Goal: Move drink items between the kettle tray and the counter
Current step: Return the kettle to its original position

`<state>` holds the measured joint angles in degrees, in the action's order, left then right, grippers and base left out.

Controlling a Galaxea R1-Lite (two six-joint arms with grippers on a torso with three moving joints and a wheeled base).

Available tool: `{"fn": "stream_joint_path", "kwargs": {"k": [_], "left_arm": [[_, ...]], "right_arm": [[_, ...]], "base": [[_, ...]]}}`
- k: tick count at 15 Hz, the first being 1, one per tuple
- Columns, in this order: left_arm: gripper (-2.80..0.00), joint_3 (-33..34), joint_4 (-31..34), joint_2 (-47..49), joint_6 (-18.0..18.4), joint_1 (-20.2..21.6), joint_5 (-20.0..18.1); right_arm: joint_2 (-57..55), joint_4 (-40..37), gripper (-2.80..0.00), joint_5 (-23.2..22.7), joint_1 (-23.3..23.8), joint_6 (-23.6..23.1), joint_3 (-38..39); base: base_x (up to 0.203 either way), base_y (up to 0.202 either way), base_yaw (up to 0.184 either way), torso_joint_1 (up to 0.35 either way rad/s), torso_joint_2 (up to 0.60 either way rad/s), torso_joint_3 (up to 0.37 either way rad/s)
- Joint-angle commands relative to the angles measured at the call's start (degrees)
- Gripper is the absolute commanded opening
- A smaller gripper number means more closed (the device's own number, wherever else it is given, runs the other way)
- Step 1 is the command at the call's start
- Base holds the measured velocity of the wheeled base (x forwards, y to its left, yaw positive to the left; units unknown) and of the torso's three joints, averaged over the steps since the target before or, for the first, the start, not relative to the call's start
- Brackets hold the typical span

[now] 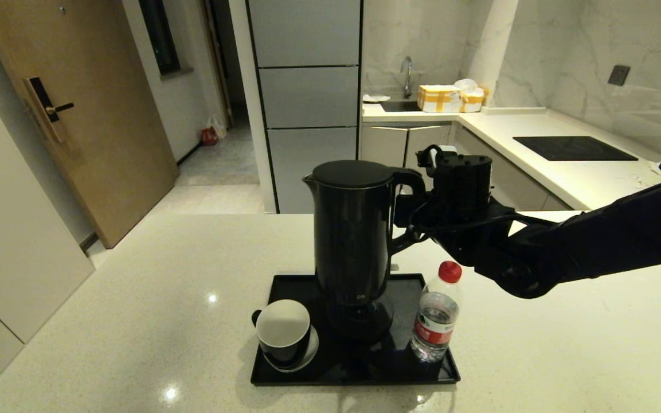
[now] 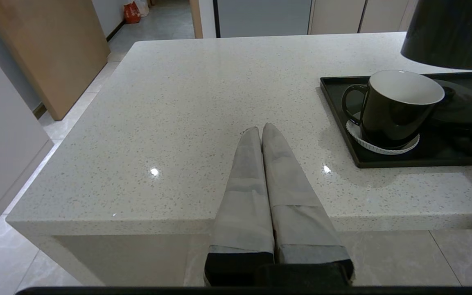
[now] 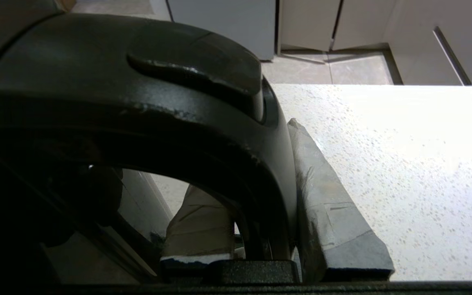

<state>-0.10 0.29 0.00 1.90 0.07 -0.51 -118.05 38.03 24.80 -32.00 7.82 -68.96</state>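
Note:
The tall black kettle (image 1: 353,229) hangs upright just above its round base disc (image 1: 359,324) on the black tray (image 1: 353,373). My right gripper (image 1: 409,215) is shut on the kettle's loop handle (image 3: 203,123), one finger (image 3: 326,205) on each side. The black mug (image 1: 283,332) with a white interior stands on a white coaster (image 2: 383,147) at the tray's front left. At the tray's right edge stands the red-capped water bottle (image 1: 436,315). My left gripper (image 2: 260,129) is shut and empty over the counter's (image 2: 199,102) near edge, left of the tray (image 2: 424,162).
A black hob panel (image 1: 574,148) lies in the back counter at right. Beyond it are a sink tap (image 1: 406,71) and a taped cardboard box (image 1: 448,97). Tall grey cabinets (image 1: 307,97) and a wooden door (image 1: 78,115) stand behind the counter.

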Motion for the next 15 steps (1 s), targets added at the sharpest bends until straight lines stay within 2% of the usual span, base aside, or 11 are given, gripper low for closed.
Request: {"fn": "stream_joint_path", "kwargs": {"k": [1,6,10,15], "left_arm": [[-2.80,0.01,-0.03,-0.09,0.03,0.01,-0.02],[-2.80,0.01,-0.03,-0.09,0.03,0.01,-0.02],[-2.80,0.01,-0.03,-0.09,0.03,0.01,-0.01],[-2.80,0.01,-0.03,-0.09,0.03,0.01,-0.01]], "right_arm": [[0.28,0.12,-2.80,0.17,-0.68,-0.78,-0.30],[-0.41,0.11,-2.80,0.73,-1.57,-2.20,0.10],[-3.70,2.69,-2.80,0.20,-0.24,-1.84,-1.14],[-4.14,4.60,-2.80,-4.61,2.66,-1.59,-0.55]], "base": [[0.000,0.000,0.000,0.000,0.00,0.000],[0.000,0.000,0.000,0.000,0.00,0.000],[0.000,0.000,0.000,0.000,0.00,0.000],[0.000,0.000,0.000,0.000,0.00,0.000]]}}
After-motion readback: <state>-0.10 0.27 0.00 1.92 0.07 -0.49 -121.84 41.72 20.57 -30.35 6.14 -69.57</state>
